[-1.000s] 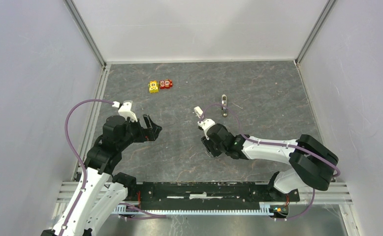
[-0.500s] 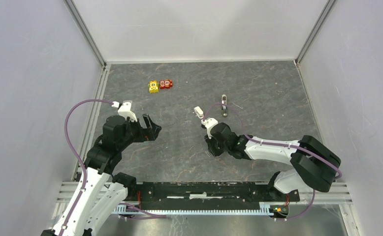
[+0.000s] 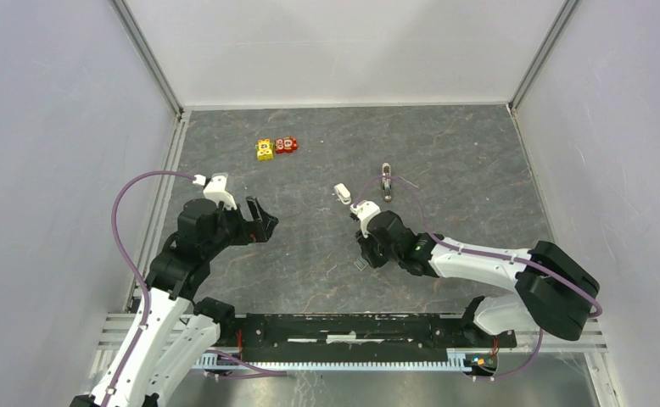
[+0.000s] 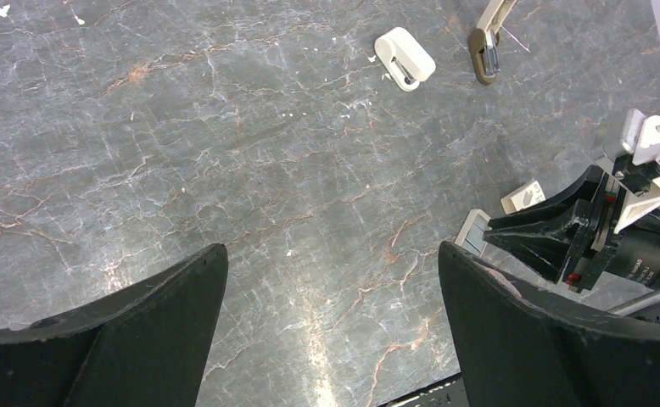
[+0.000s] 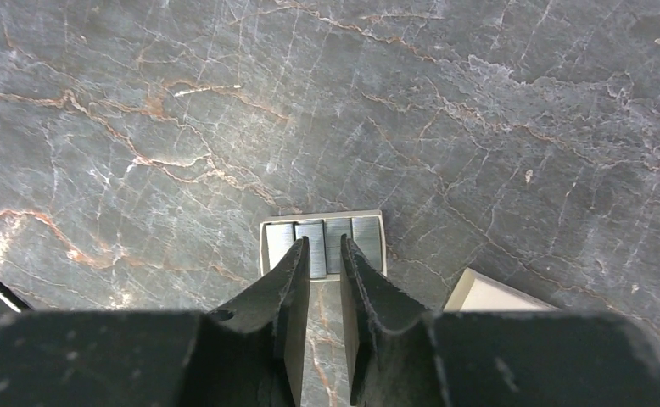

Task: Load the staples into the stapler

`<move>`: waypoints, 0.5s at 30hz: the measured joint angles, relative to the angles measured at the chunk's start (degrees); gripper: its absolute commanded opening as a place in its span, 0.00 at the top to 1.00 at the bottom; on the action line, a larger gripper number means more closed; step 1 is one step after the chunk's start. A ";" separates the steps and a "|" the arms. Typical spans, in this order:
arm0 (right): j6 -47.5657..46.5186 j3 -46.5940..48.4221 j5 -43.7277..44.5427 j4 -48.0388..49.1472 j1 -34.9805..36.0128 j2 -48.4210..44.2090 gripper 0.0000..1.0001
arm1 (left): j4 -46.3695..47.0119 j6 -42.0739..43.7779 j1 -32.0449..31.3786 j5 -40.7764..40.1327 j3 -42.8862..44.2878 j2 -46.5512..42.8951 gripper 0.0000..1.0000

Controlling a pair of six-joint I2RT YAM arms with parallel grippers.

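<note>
The cream-white stapler point(image 3: 342, 194) point(image 4: 404, 58) lies on the grey stone floor, apart from both grippers. An opened tan and metal stapler lies to its right. The staples point(image 5: 322, 246) are several grey strips in a small cream tray point(image 3: 360, 264) point(image 4: 477, 231). My right gripper point(image 3: 362, 256) point(image 5: 324, 243) points down into that tray, its jaws drawn close above the strips. My left gripper point(image 3: 268, 219) point(image 4: 333, 250) hangs wide open over bare floor at the left, holding nothing.
A yellow block point(image 3: 265, 149) and a red block point(image 3: 286, 145) sit at the back left. A cream box lid point(image 5: 496, 297) point(image 4: 523, 196) lies beside the staple tray. Walls close in the floor on three sides.
My right gripper's jaws have narrowed over the staple tray and its arm has shifted slightly to the right. The left arm has not moved.
</note>
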 measured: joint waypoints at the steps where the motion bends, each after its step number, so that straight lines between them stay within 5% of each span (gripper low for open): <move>1: -0.39 0.00 -0.02 -0.13 0.00 0.02 0.73 | 0.00 0.00 0.00 0.00 0.00 0.02 0.00; 15: -3.69 -0.07 -1.99 0.44 0.00 2.89 0.68 | 0.00 0.00 0.00 -0.17 0.00 0.11 0.00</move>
